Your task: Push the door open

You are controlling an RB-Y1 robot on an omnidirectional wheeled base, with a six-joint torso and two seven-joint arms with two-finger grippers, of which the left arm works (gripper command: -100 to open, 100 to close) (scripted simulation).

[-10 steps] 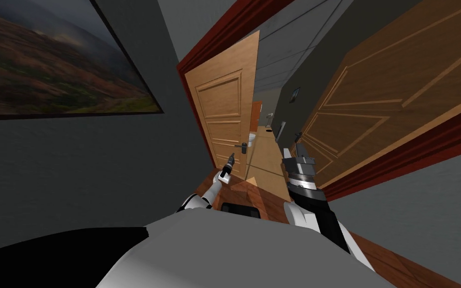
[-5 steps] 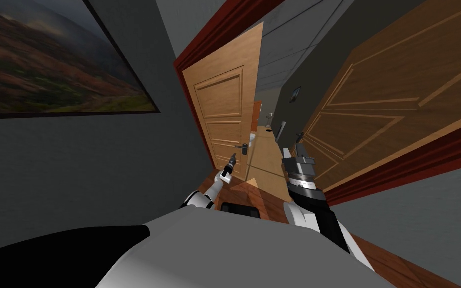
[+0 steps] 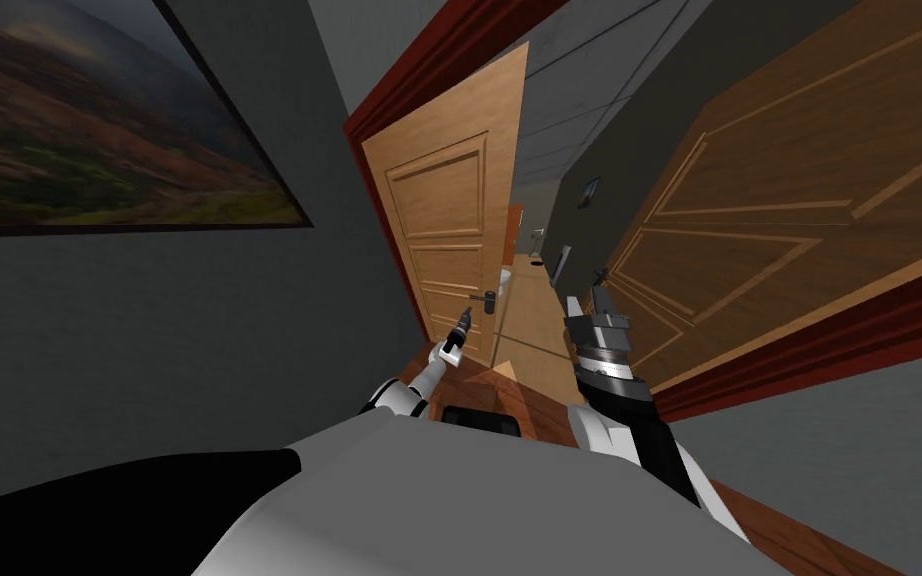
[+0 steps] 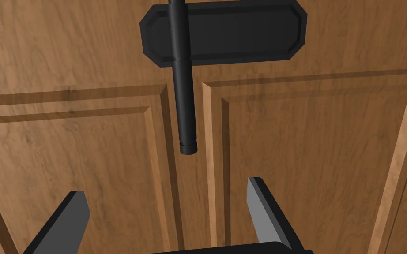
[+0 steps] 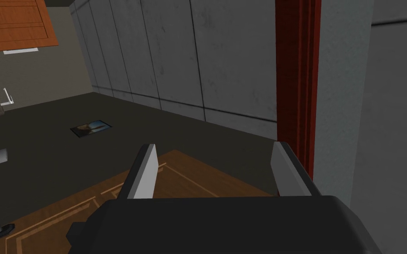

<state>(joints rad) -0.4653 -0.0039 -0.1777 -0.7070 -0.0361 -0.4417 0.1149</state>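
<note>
One landscape painting [image 3: 99, 110] hangs at far left. Of two wooden doors, the middle door [image 3: 444, 230] stands ajar. The left gripper [image 3: 462, 325], its two fingers [image 4: 65, 220] spread wide and empty, sits close by the door's one black handle [image 4: 184, 97]. The right gripper [image 3: 589, 300] gapes wide too, empty, beside the second door [image 3: 769, 220].

Dim overall; the door [image 3: 444, 230] catches the most light; edges splay, corners perhaps blurred.
</note>
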